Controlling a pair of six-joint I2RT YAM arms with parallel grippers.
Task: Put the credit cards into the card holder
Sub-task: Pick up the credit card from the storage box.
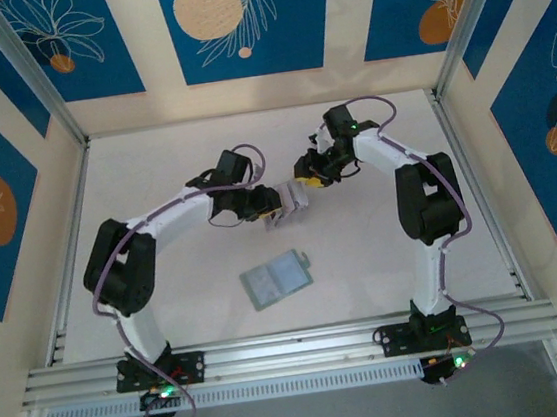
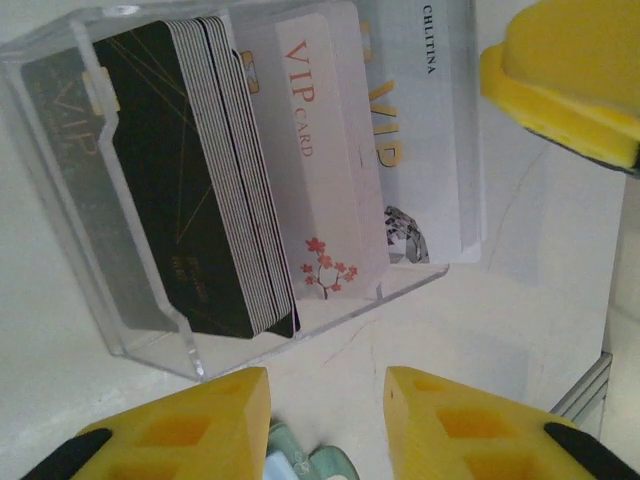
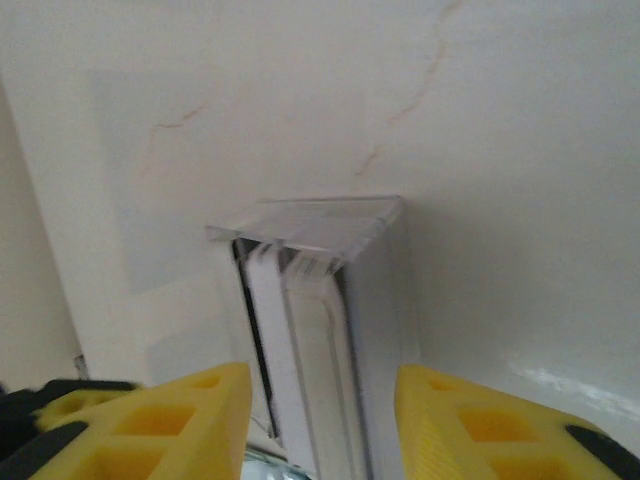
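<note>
Pick stage: your left tool [image 2: 328, 420] open by the cards [image 2: 320, 170], right tool [image 3: 322, 420] astride their box [image 3: 300, 218], grip unclear; pinch one next.

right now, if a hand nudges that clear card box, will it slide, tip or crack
The box looks like hard, glossy clear plastic, so it would probably stay stiff and slide on the smooth table. It looks narrow and upright in the right wrist view, so a high push may tip it. The packed cards likely add some weight.
</note>
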